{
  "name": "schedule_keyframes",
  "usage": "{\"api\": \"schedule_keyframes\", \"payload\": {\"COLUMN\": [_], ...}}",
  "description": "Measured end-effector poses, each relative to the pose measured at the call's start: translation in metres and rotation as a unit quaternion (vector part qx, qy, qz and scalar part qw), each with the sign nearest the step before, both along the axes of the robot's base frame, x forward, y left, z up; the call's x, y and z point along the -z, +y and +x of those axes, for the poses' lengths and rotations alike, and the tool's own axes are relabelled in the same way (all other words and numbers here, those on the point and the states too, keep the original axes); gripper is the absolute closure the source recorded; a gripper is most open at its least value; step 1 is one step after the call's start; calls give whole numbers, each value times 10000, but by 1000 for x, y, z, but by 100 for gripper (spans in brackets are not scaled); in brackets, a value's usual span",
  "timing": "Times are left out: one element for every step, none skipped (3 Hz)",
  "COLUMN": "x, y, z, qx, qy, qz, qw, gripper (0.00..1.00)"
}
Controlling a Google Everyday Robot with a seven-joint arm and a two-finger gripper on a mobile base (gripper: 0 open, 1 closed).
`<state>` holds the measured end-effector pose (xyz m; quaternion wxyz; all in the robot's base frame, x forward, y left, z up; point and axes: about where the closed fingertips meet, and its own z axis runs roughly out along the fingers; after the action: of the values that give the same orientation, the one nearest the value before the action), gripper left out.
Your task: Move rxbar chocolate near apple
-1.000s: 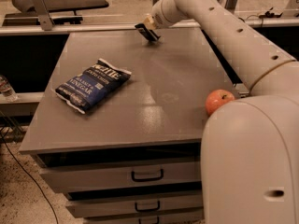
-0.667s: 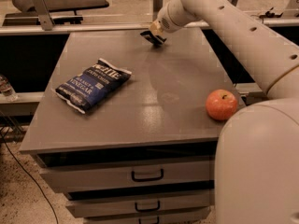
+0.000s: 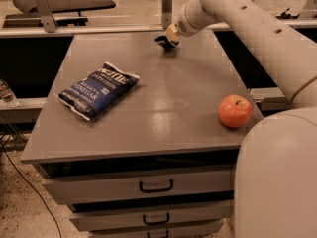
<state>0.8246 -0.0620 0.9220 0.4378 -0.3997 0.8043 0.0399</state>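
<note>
End effector [image 3: 166, 41] low over the table's [image 3: 163, 113] far edge, well beyond and left of the apple [image 3: 235, 111]; gripper shut. Whether its dark tip includes the rxbar chocolate: unclear.

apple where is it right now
Camera view: the apple sits near the front right corner of the table, well right of the blue chip bag; the gripper is at the far edge, apart from it.

One each: apple [image 3: 235, 111], bag [image 3: 98, 89], far-edge pincer [image 3: 166, 42]
</note>
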Motion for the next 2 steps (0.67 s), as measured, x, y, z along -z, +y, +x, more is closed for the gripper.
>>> {"api": "schedule_keyframes", "payload": {"x": [0,-5], "y": [-51,-114], "z": [-24,-57], "qx": [314,850], "qy": [155,295], "qz": [-177,-400], "qw": [9992,9951], "gripper": [100,100]}}
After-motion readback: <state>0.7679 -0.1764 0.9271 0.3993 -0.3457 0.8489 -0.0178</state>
